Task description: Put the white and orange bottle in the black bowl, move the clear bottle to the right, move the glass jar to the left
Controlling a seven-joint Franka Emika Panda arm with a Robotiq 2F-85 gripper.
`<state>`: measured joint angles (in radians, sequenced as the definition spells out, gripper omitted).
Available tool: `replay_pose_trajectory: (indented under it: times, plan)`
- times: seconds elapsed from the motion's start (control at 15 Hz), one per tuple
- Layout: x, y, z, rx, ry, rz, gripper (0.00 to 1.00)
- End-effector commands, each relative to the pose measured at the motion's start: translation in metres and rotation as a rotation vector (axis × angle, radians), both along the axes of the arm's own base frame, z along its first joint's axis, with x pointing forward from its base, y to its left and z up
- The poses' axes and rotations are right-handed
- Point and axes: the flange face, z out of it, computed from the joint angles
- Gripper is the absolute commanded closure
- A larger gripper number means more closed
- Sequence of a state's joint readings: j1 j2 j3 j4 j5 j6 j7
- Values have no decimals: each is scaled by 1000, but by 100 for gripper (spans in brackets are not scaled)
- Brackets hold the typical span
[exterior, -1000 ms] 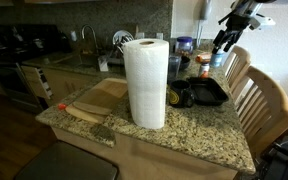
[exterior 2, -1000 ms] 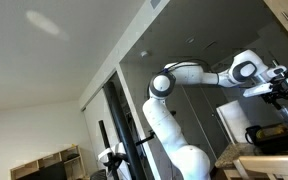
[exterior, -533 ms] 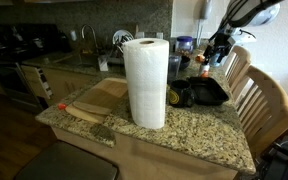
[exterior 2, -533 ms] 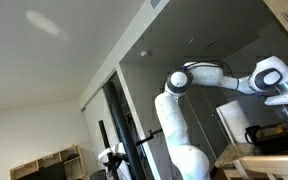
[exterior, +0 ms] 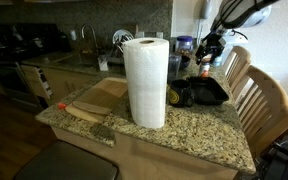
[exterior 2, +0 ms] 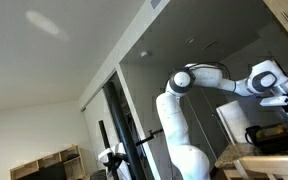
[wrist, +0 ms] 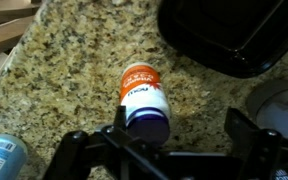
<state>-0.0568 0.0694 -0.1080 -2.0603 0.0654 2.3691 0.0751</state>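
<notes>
We see the gripper spread wide over the white and orange bottle. The bottle stands on the counter near the black bowl, which the frame cuts off.

Only the word "now" on the bottle can be read: the other print on the white and orange bottle and on the blue-labelled container is too blurred.
</notes>
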Motion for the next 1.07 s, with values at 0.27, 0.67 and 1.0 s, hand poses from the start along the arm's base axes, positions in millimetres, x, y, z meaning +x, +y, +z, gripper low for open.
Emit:
replay_pose_trajectory:
  times: [0.27,0.67,1.0]
  plan:
    - [1,-6,-5,-24,18,-68,0]
    - [5,-28,-3,-59,-45,-167,0]
    - [7,-21,-3,-58,-45,-155,0]
